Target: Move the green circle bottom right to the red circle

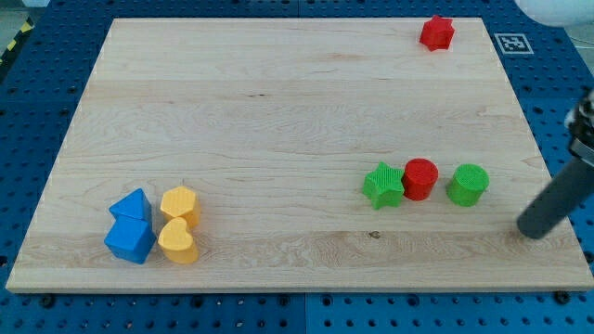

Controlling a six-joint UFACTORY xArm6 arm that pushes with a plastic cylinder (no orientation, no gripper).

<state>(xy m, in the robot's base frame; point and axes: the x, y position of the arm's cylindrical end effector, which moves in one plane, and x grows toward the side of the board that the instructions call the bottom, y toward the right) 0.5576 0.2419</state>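
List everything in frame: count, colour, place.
red star: 1, red, top right of the board
green star: 1, green, right of centre, touching the red circle's left side
red circle: 1, red, between green star and green circle
green circle: 1, green, right of the red circle, small gap
blue blocks: 2, blue, bottom left, stacked close together
yellow hexagon: 1, yellow, right of the blue blocks
yellow heart: 1, yellow, just below the hexagon
wooden board: 1, light wood, fills the view
my tip: 1, dark rod, lower right of the green circle, apart from it
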